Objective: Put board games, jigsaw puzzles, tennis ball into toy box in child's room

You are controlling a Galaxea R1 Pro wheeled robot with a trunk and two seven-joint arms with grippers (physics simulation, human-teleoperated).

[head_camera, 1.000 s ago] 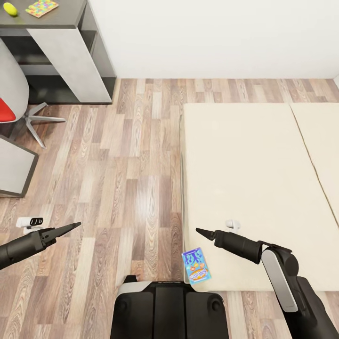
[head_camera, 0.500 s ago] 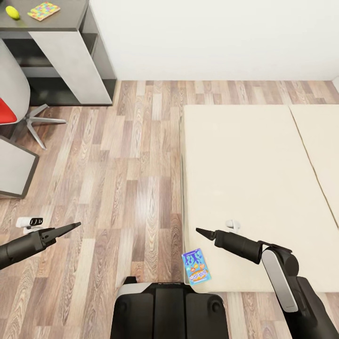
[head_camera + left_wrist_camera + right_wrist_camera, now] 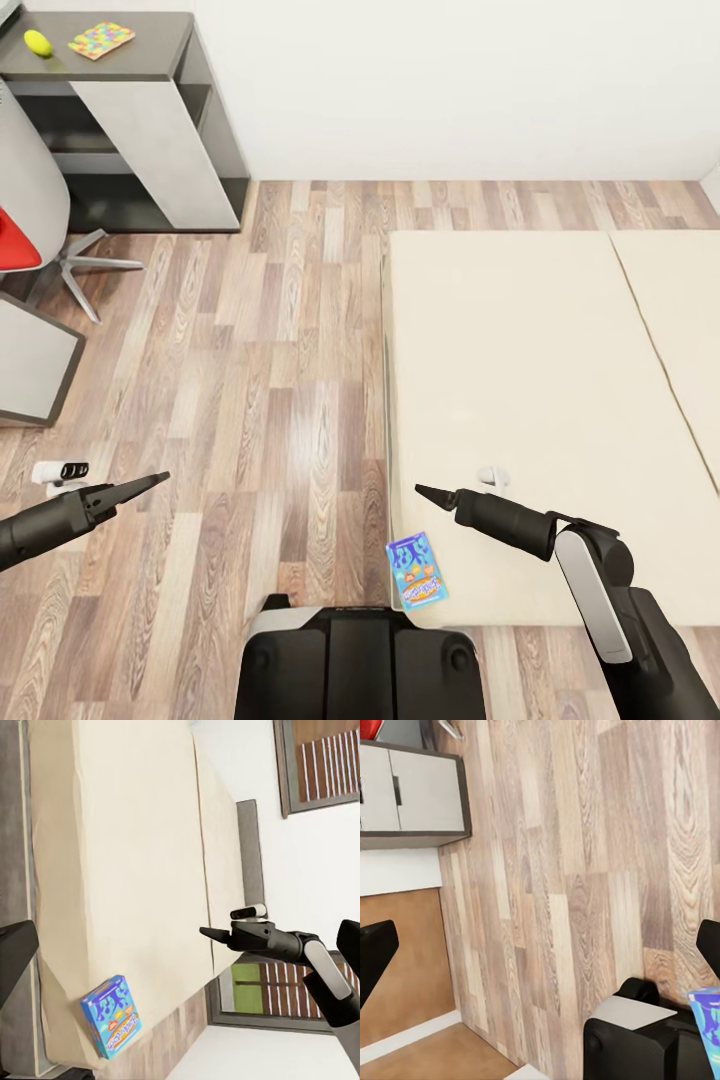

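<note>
1 board game point(image 3: 416, 571), 1 puzzle point(image 3: 101, 41), prob. 1 ball point(image 3: 38, 43).

The floor point(image 3: 250, 340) is grained wood plank with a satin finish. The large beige bed mattress point(image 3: 520, 380) looks matt and smooth, like plain cloth. The flat blue board game box point(image 3: 416, 570) appears as glossy printed card.

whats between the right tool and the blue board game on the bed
Bare beige mattress of the bed: in the head view nothing lies between the right tool and the blue board game.
</note>
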